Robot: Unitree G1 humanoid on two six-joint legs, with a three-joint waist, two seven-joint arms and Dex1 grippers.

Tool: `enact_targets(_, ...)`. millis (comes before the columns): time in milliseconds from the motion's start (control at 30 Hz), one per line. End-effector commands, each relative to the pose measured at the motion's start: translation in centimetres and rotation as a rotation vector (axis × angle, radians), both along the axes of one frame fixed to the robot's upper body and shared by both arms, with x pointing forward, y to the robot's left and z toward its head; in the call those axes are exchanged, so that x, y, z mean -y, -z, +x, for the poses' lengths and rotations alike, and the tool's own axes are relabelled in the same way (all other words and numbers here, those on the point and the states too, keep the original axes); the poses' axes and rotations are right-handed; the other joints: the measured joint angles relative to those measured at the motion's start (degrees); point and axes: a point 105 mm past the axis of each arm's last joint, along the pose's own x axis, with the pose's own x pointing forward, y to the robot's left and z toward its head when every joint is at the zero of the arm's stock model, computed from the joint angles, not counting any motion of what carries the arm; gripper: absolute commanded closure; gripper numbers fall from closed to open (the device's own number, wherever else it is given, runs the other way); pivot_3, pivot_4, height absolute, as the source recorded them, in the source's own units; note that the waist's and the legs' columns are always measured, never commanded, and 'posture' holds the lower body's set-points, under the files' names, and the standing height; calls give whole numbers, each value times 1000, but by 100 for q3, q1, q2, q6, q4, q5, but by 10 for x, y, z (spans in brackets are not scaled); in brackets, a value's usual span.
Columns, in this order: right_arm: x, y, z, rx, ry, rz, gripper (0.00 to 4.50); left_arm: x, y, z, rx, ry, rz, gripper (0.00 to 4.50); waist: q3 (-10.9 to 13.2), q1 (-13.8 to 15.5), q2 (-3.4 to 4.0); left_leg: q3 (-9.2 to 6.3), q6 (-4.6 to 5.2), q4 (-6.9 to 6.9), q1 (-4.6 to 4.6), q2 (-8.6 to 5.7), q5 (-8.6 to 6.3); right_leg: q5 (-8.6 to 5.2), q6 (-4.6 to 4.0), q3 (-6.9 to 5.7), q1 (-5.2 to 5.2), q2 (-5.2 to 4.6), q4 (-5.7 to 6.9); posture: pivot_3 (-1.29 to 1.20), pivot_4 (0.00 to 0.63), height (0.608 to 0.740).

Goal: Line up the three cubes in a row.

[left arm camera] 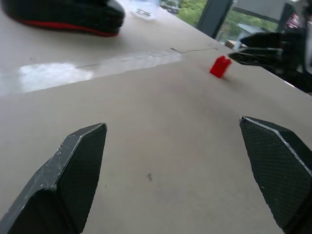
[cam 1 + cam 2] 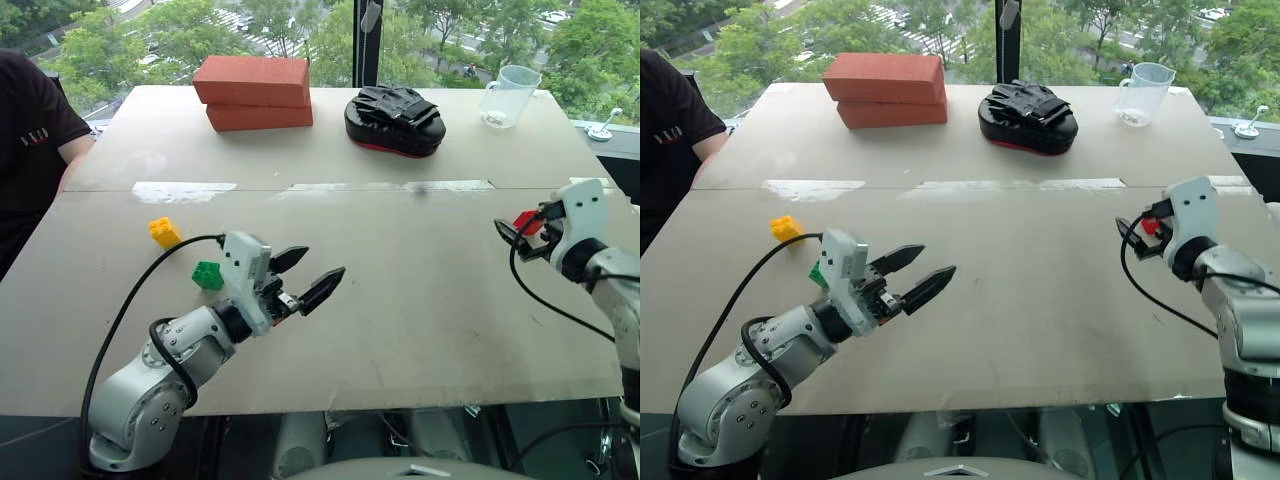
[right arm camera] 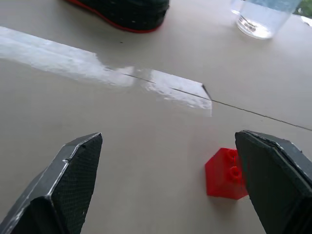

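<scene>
- The red cube (image 3: 224, 174) is seen on the right side of the table (image 2: 400, 300), lying just beside the right gripper (image 2: 522, 238) and partly hidden behind it in the head views.
- In the right wrist view the red cube is found between the two fingers but off-centre, close against one finger (image 3: 278, 180); no contact can be confirmed.
- The right gripper's fingers are spread wide and nothing is pinched.
- The yellow cube (image 2: 164, 232) and the green cube (image 2: 207, 275) are placed on the left side of the table, near each other, the green at about 5 o'clock from the yellow.
- The left gripper (image 2: 308, 277) is held above the table with its fingers spread and empty; the green cube lies at about 9 o'clock from its tips, beside the wrist rather than ahead of it.
- From the left gripper the red cube lies at about 3 o'clock, well apart, so the right arm is judged much the nearer for it.
- The coming move is judged to turn on centring the red cube between the right fingers, then carrying it toward 9 o'clock to join the other two.
- The row is judged not yet formed.
- At the far edge two large bricks (image 2: 255, 92), a black pad (image 2: 395, 120) and a clear cup (image 2: 510, 95) are left standing; a person's sleeve (image 2: 30, 130) is seen at 10 o'clock.
</scene>
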Motion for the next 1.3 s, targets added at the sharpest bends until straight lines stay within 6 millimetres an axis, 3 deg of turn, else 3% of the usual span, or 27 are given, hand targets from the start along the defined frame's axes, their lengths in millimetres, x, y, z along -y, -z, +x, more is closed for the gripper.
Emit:
enact_targets(33,21,-2,13,-92,74,-31,0,12,-7,-12,70,153,54,49,0,-3,0,0,0,-2,0,-8,0,0,4,3,-1,2,-1,0,150,740)
enact_targets(400,29,18,45,-290,86,43,0,23,-20,-22,100,342,48,49,3,-12,1,-7,1,-5,-4,-23,-2,-9,53,26,-10,7,-7,0,150,740)
enact_targets(533,28,20,47,-310,59,35,1745,23,-23,-21,109,337,44,0,3,-13,1,-15,4,-1,-4,-32,-2,-10,54,39,-7,7,-2,0,150,740)
enact_targets(600,26,21,47,-315,41,24,2891,23,-23,-21,110,332,43,0,3,-15,1,-14,4,-1,-4,-32,-2,-7,56,41,-7,7,-2,0,150,740)
enact_targets(633,25,21,47,-316,35,19,3189,23,-23,-21,110,329,43,0,3,-16,1,-15,4,-1,-4,-32,-2,-7,56,41,-7,7,0,0,150,740)
enact_targets(667,22,18,47,-303,-6,0,3191,22,-22,-21,103,323,43,0,3,-16,1,-15,4,-1,-4,-32,-2,-7,56,40,-8,7,0,0,150,740)
enact_targets(733,13,14,46,-274,-95,-32,3190,21,-20,-21,93,313,43,0,3,-15,2,-16,4,-2,-4,-32,-2,-7,56,39,-8,8,1,0,150,740)
enact_targets(767,-1,7,43,-234,-207,-51,3190,20,-19,-21,84,306,41,0,3,-15,2,-18,4,-3,-4,-32,-2,-7,57,39,-8,8,1,0,150,740)
enact_targets(900,-79,-21,9,-98,-733,-21,3190,12,-10,-28,64,297,78,0,6,-61,6,-19,3,-7,-4,-25,-2,-9,58,42,-10,12,0,0,150,740)
enact_targets(1000,-116,-5,-2,-143,-959,-206,3190,5,-6,-36,39,286,81,0,7,-123,7,-22,2,-5,0,-3,-3,-10,60,41,-8,17,0,0,150,740)
enact_targets(1100,-135,2,2,-153,-1068,-293,3190,2,-3,-44,11,294,97,0,8,-145,8,-23,2,-3,3,-1,-3,-22,39,34,-8,15,0,0,150,740)
enact_targets(1300,-143,14,11,-206,-1152,-415,3190,-1,-1,-51,5,274,115,0,11,-98,10,-24,2,9,2,-7,-2,-20,32,34,-6,5,4,0,150,740)
